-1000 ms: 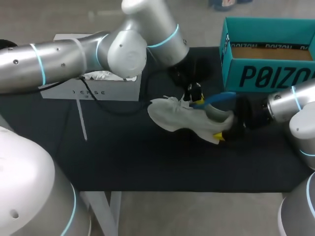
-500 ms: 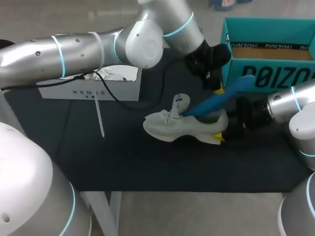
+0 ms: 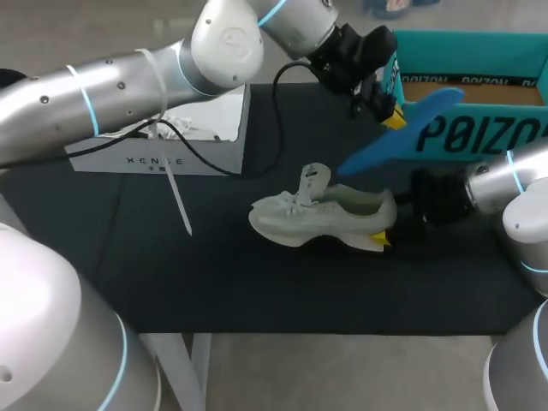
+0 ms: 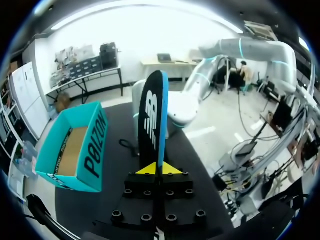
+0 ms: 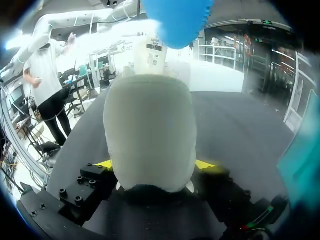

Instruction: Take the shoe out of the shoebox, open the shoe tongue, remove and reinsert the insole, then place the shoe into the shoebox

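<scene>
One shoe, pale grey-white, is lying on its sole on the black table, in front of the shoebox and outside it, toe pointing to the left arm's side. Its tongue is standing up.

One insole, blue, is hanging in the air at a slant between the shoe and the shoebox. Its lower end is sitting clear above the shoe's opening.

One shoebox, teal, is standing open at the table's far right.

Two grippers are showing. The left gripper is pinching the insole's edge near its middle; in the left wrist view both yellow tips of the gripper are pressing the insole from two sides, with the shoebox beside it. The right gripper is clamping the shoe's heel; in the right wrist view the gripper is bearing on the heel from both sides, the insole's tip showing above.

One white box is standing at the table's far left.
</scene>
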`<state>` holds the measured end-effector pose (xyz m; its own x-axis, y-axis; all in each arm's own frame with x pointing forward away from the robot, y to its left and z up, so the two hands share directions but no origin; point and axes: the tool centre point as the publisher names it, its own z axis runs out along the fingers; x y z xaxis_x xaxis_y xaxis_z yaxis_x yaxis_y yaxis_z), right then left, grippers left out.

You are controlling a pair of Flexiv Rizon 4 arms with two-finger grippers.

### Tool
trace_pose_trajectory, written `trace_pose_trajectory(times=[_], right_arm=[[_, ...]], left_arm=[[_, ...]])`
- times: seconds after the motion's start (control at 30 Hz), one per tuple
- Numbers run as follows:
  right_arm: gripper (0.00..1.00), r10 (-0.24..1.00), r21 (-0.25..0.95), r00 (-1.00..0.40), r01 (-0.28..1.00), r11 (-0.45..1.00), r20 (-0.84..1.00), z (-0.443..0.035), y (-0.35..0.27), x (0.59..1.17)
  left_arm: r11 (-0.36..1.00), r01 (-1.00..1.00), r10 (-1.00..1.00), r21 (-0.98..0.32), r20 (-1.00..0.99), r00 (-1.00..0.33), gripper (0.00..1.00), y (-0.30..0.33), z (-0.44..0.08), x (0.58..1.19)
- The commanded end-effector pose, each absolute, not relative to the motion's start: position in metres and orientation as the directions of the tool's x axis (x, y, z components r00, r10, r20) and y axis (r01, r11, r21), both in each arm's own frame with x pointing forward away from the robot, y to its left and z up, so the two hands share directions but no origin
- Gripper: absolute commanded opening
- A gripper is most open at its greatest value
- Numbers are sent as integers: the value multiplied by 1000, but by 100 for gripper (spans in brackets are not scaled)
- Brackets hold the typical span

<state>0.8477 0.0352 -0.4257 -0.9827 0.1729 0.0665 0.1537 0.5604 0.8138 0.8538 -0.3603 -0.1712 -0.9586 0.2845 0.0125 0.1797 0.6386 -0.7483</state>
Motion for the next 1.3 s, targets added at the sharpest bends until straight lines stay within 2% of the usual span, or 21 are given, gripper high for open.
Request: trace_pose_trajectory(times=[0.03,0.13,0.33,0.63,0.73,1.3], right_arm=[[0,174,812,-982,155,562,66,-427,37,848],[0,174,812,-982,155,562,66,-427,37,848],[0,174,812,-982,155,562,66,-427,37,848],[0,174,812,-982,155,562,66,-427,37,848],[0,174,812,-982,155,562,66,-427,37,848],[0,174,812,-982,155,562,66,-427,37,848]], left_arm=[[637,180,284,-749,11,-959,0,-360,-171,853],[637,180,284,-749,11,-959,0,-360,-171,853],[500,-7,302,-866,181,-936,0,-347,-93,809],[348,-170,340,-922,293,-893,0,-338,-12,720],[336,-205,328,-919,318,-890,0,-331,0,696],[336,-205,328,-919,318,-890,0,-331,0,696]])
